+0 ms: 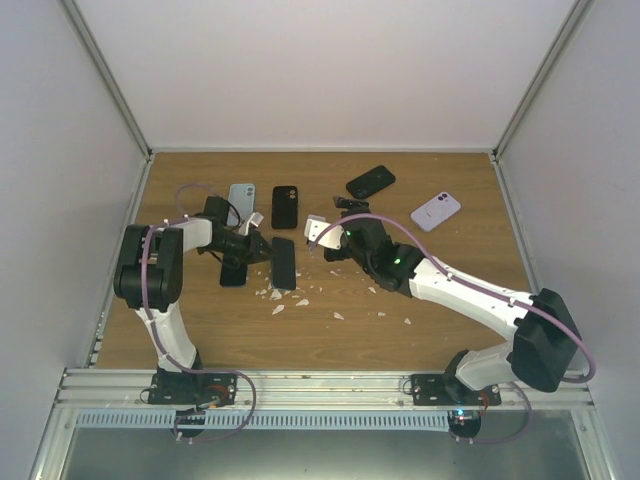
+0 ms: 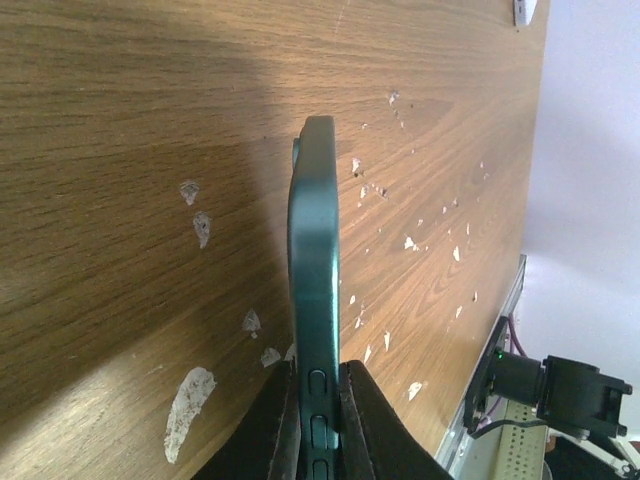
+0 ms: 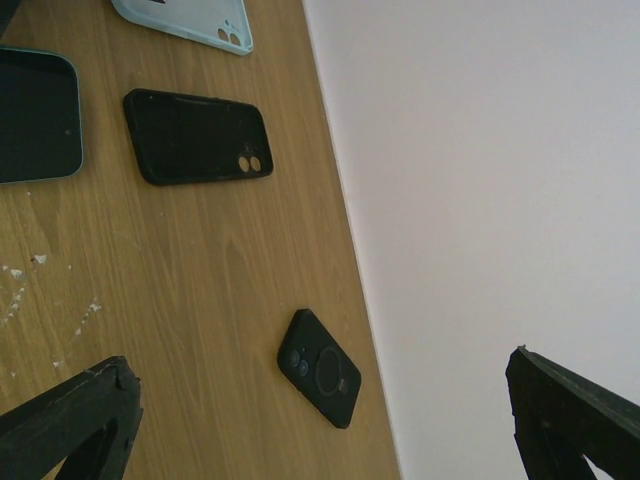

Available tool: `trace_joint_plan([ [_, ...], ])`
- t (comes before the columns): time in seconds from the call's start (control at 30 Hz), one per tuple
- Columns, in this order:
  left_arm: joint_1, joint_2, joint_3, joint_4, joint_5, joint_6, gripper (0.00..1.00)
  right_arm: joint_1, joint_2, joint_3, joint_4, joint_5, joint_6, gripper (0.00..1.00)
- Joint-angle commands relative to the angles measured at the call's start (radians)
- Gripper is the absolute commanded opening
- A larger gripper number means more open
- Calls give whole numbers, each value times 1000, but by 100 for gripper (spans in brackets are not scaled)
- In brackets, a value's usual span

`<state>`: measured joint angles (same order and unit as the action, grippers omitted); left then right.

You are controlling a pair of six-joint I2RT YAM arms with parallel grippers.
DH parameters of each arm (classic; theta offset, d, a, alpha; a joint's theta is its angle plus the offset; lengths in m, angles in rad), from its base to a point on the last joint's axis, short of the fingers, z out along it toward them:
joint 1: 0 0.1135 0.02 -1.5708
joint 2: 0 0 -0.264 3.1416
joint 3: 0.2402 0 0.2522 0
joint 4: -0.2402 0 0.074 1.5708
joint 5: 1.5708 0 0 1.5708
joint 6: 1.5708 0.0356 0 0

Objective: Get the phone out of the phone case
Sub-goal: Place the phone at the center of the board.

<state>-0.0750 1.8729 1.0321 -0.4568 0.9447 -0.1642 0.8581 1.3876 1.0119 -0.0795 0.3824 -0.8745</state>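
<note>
Left gripper [image 2: 318,372] pinches one end of the green-cased phone [image 2: 315,250], which is seen edge-on above the table [image 2: 120,150] and sits left of centre in the overhead view. Your right gripper [image 3: 315,362] gapes wide, holding nothing. Hold firm with the left and hook a right finger under a case corner (not the screen). Only the left wrist view shows the side buttons. The right wrist view shows the dark screen, at upper left.

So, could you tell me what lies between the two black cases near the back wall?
Only bare wood separates the two-hole case from the ringed case, as the right wrist view shows.
</note>
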Motion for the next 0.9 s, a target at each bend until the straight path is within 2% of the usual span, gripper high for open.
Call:
trace_joint_plan([
  [0.0,-3,34,26,4,-51,30,7,-5,5,31,-9,-11,23,99],
  [0.6,-1,124,118,-20,-142,23,7,-7,25,47,-22,-24,38,100],
  [0.87,7,120,91,-8,-180,9,7,-7,32,50,-23,-26,39,100],
])
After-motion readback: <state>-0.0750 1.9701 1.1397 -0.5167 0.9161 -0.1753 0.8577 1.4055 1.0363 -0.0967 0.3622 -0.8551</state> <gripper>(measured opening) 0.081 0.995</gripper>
